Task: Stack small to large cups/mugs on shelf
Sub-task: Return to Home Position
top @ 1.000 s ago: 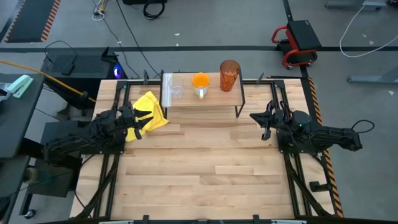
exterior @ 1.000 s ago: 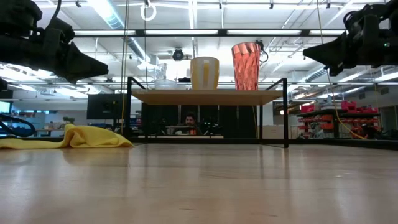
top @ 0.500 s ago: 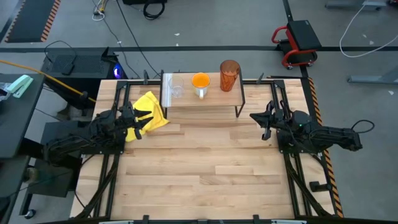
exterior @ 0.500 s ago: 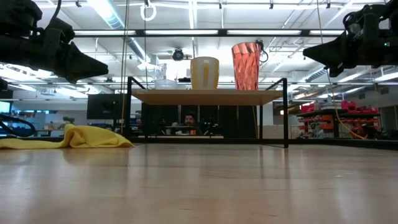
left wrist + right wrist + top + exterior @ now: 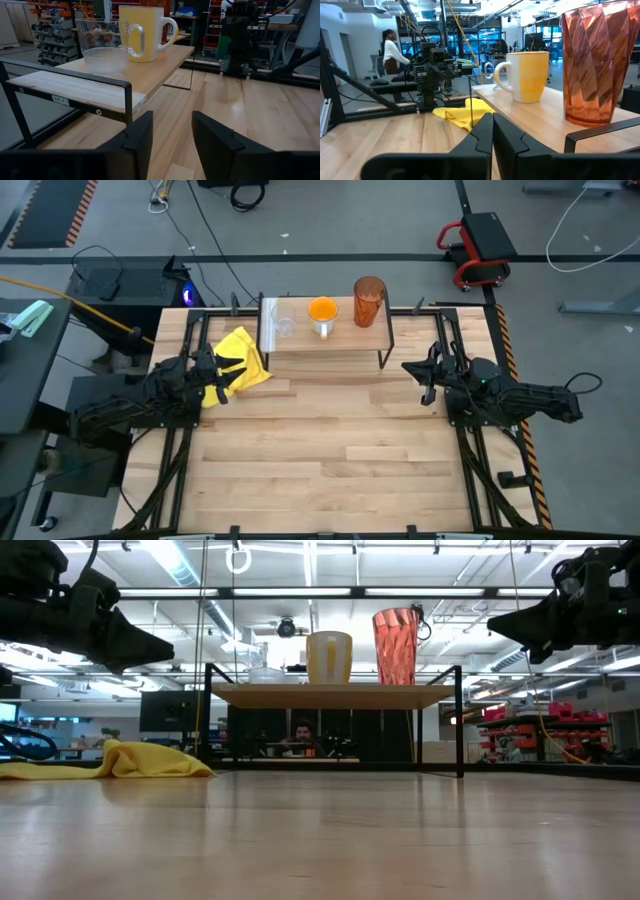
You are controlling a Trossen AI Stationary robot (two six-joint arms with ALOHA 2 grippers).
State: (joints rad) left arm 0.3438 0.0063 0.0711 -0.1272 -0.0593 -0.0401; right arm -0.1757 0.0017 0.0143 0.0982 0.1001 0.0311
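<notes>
Three vessels stand in a row on the low wooden shelf (image 5: 330, 345) at the table's far edge. From left to right they are the clear glass cup (image 5: 284, 325), the orange mug (image 5: 322, 312) and the amber tumbler (image 5: 369, 300). In the left wrist view the glass cup (image 5: 107, 50) stands in front of the mug (image 5: 142, 32). The tumbler (image 5: 595, 65) and the mug (image 5: 530, 75) show in the right wrist view. My left gripper (image 5: 222, 377) hovers open near the table's left side, short of the shelf. My right gripper (image 5: 408, 368) hovers shut to the right of the shelf.
A yellow cloth (image 5: 240, 360) lies crumpled on the table, left of the shelf and under my left gripper. The shelf's black metal legs (image 5: 460, 720) stand on the tabletop. The wide near part of the wooden table (image 5: 330, 460) is bare. A person (image 5: 390, 50) stands in the room beyond.
</notes>
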